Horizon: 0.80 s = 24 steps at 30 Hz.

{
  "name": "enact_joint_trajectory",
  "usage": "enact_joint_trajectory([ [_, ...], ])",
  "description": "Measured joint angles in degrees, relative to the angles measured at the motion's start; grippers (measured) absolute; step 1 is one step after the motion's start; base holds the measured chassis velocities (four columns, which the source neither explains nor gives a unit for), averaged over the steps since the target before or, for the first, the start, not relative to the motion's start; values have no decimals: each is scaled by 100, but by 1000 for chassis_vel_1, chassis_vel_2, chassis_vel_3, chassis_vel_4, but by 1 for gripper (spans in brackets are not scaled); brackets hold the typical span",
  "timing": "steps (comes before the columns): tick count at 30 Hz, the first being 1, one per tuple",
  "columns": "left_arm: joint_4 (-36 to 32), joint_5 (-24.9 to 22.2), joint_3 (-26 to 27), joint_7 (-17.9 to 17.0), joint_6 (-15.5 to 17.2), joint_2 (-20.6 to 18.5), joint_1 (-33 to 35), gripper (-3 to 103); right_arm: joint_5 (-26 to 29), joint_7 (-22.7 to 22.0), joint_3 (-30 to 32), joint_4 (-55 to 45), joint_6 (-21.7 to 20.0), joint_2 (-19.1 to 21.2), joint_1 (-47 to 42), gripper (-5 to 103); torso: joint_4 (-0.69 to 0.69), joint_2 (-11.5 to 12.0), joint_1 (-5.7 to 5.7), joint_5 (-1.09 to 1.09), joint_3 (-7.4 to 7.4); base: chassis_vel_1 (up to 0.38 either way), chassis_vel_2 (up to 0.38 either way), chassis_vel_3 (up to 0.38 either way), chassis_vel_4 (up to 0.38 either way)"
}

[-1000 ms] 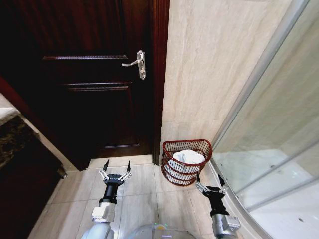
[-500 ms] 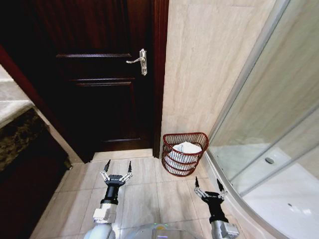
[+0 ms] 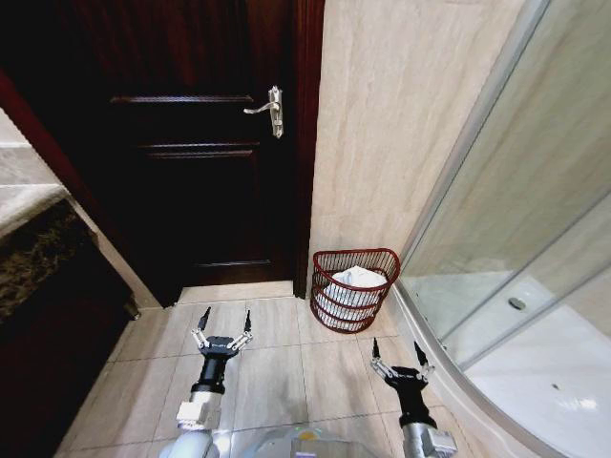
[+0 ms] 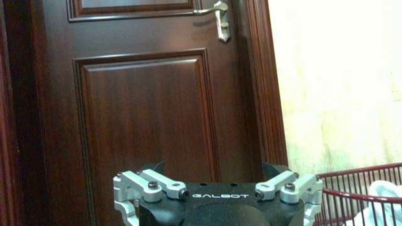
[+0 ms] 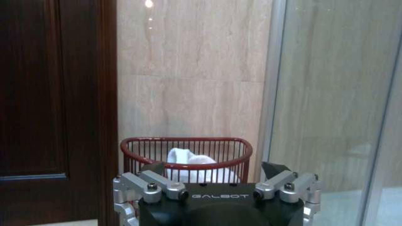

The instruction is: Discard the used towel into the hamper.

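Observation:
The hamper (image 3: 334,307), a small reddish-brown wire basket, stands on the tiled floor against the beige wall, between the door frame and the shower. The white towel (image 3: 355,281) lies crumpled inside it. My left gripper (image 3: 225,317) hangs open and empty over the floor tiles, left of the hamper and nearer to me. My right gripper (image 3: 395,347) is open and empty too, just in front of the hamper. In the right wrist view the hamper (image 5: 186,139) faces me with the towel (image 5: 188,160) inside. The left wrist view catches the hamper (image 4: 351,195) and towel (image 4: 384,190) at its edge.
A dark wooden door (image 3: 191,191) with a silver handle (image 3: 269,109) is shut behind the left gripper. A curved glass shower enclosure (image 3: 516,286) with a raised sill runs along the right. A dark stone-topped cabinet (image 3: 38,286) stands at the left. Open floor tiles lie between them.
The whole head view has shifted, so the camera moved: the hamper now looks smaller and farther off. Both grippers hold the same open pose. The towel stays in the hamper.

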<state>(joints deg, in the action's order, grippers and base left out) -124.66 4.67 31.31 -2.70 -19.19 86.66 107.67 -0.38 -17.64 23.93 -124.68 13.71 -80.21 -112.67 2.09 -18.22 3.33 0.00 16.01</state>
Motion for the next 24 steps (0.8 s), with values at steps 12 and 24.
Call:
enact_joint_trajectory([
  [12, 37, -6, 45, 58, -39, -21, 2, 100, 15, -26, -12, 39, 64, -23, -20, 100, 0, 271, -97, 0, -172, 0, 0, 0, 0],
  [24, 61, -18, 87, 61, -57, -98, -9, 100, -3, -74, -14, 89, 139, -52, -24, 100, 0, 562, -183, 0, -376, 0, 0, 0, 0],
])
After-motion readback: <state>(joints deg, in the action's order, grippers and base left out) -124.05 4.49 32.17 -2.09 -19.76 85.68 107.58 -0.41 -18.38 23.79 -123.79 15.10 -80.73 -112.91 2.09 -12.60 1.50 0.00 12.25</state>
